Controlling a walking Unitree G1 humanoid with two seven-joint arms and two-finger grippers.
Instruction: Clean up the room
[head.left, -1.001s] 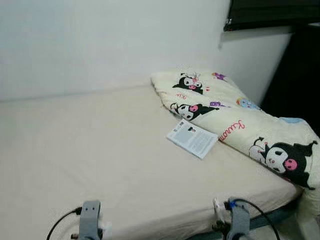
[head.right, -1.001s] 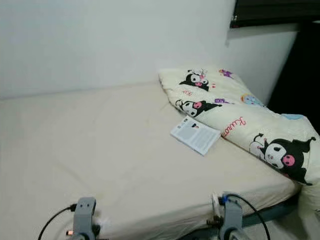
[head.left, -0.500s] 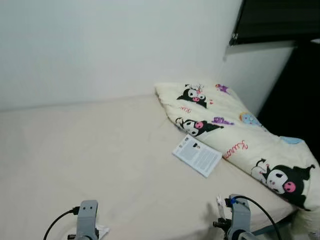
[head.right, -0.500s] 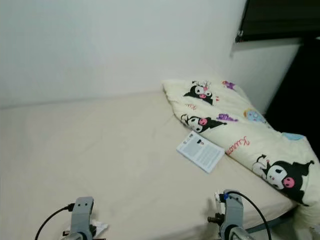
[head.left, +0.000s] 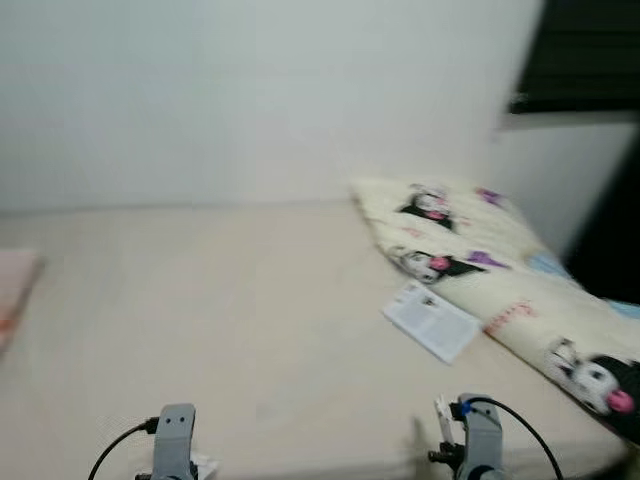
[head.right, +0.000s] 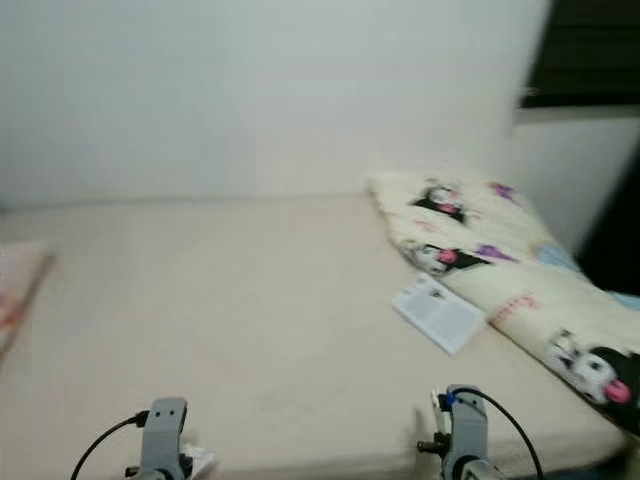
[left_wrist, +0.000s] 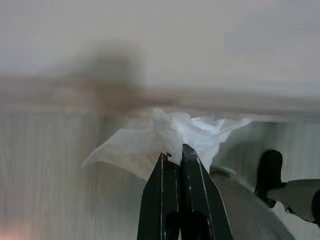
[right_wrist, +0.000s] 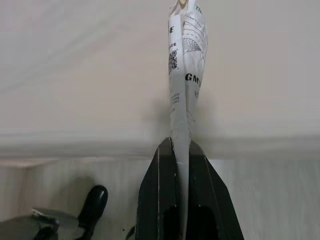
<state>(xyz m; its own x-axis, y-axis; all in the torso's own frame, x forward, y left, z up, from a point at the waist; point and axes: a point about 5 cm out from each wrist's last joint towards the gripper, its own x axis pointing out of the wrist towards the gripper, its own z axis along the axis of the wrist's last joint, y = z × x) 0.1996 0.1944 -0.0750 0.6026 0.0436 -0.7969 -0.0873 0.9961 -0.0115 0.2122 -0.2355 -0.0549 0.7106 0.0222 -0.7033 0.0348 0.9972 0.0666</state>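
A cream bed carries a cartoon-print quilt bunched at about 3 o'clock, with a white leaflet lying flat just beside it.

A crumpled white tissue is pinched between the closed fingers of the left gripper, its loose folds fanning out beyond the tips. A folded printed paper wrapper, white with black lettering and a small code square, stands on edge clamped in the right gripper. A white printed leaflet lies flat on the bed, just beside the folded cartoon blanket
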